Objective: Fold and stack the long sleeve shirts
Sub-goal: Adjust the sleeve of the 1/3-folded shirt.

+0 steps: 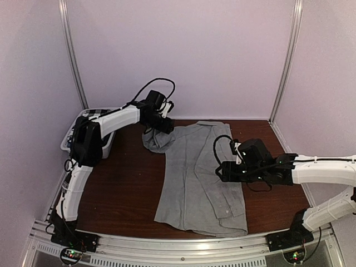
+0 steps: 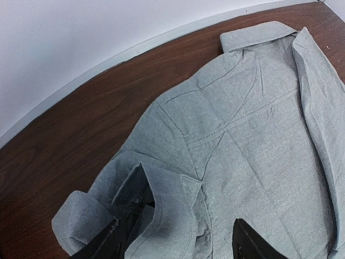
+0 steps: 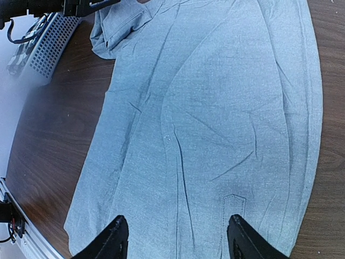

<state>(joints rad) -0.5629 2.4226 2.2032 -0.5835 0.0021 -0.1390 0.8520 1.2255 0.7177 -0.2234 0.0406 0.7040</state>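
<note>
Overhead, my left arm [image 1: 108,123] covers most of the basket [image 1: 67,142] at nine o'clock; only a strip of the checked shirt [image 1: 94,113] shows there. Each wrist view crops the fingers [image 2: 248,245] at six o'clock, but I can see the tips.

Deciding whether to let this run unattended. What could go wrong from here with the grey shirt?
1. The sleeve lies bunched between the fingers of the open left gripper. Closing there may pinch several layers and drag the shirt askew.
2. The right gripper hovers open over flat cloth. A pinch there may slip off or catch both layers.
</note>
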